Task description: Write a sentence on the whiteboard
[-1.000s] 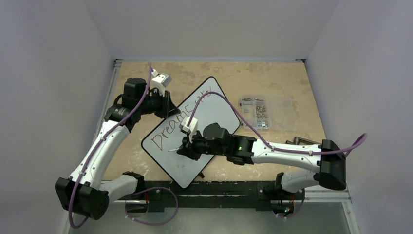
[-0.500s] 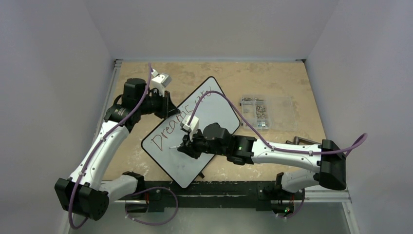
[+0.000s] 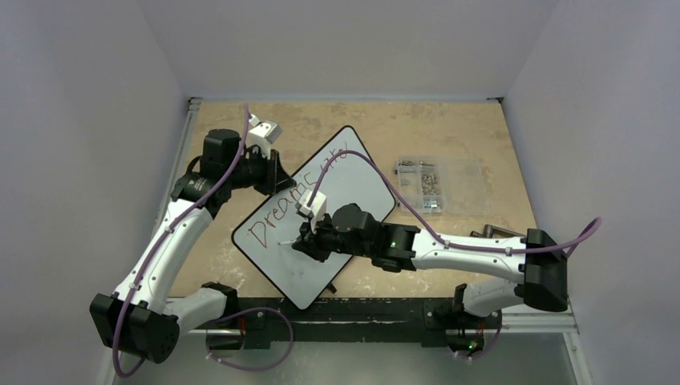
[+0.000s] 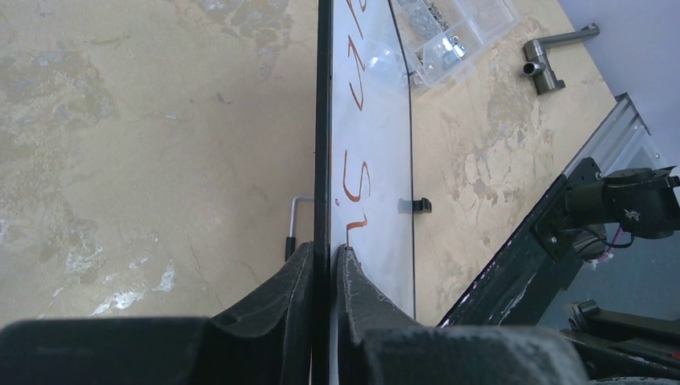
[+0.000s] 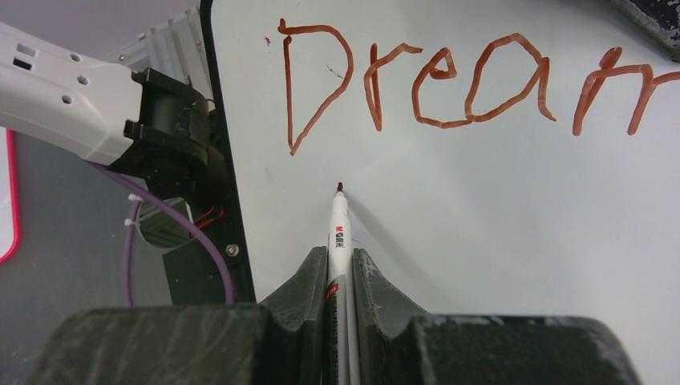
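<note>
The whiteboard [image 3: 353, 180] is held diagonally above the table, with red-brown writing that starts "Dream" [image 5: 417, 80]. My left gripper [image 3: 281, 175] is shut on the board's far-left rim. In the left wrist view the board [image 4: 377, 160] shows edge-on between the closed gripper [image 4: 323, 253]. My right gripper [image 3: 309, 241] is shut on a white marker [image 5: 337, 233] and is seen closed round it in the right wrist view [image 5: 337, 257]. The marker's tip sits at or just above the bare board surface [image 5: 481, 208] below the "D". I cannot tell whether it touches.
A small clear compartment box [image 3: 439, 183] of small parts lies to the right of the board and also shows in the left wrist view [image 4: 457, 36]. A metal handle piece [image 3: 497, 233] lies near the right arm. A black rail [image 3: 361, 309] runs along the near edge.
My right gripper with the marker has shifted slightly up the board, away from the near edge. The left arm and the board have not moved.
</note>
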`<state>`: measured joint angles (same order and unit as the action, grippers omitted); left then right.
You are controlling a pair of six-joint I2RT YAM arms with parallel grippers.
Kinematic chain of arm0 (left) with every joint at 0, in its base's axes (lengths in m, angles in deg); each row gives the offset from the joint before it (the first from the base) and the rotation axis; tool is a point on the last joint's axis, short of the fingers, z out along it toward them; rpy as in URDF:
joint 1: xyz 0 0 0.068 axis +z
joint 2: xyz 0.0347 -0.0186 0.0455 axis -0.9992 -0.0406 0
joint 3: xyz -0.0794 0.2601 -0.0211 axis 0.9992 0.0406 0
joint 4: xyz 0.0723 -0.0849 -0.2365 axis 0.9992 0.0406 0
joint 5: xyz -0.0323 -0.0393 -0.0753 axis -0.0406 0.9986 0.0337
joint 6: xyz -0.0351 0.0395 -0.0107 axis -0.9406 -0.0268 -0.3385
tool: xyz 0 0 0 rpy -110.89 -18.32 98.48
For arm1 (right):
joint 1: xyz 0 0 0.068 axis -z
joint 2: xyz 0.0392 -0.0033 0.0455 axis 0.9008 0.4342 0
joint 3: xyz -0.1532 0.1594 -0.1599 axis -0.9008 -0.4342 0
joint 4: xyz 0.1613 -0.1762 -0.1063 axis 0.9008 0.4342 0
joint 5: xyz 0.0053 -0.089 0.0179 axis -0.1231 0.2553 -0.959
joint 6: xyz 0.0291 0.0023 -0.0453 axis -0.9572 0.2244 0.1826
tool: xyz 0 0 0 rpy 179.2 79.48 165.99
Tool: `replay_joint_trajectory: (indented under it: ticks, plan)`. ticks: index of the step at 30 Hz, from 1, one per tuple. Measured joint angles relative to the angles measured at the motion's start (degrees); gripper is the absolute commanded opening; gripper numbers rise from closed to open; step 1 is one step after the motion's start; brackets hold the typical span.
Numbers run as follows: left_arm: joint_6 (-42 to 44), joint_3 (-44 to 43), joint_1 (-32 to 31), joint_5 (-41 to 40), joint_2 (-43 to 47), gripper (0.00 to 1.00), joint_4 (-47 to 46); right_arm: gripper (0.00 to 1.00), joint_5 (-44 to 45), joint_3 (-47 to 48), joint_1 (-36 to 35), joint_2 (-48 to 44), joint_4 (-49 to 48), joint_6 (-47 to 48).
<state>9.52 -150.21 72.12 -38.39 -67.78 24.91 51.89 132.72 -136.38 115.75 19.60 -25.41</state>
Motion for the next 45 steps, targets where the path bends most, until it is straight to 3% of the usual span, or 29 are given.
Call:
replay_joint_trajectory:
  ticks: [45]
  plan:
    - [0.0,0.1,0.0,-0.4,0.2,0.0,-0.1,0.0,-1.2,-9.4,-1.6,-2.9,-1.0,-6.3]
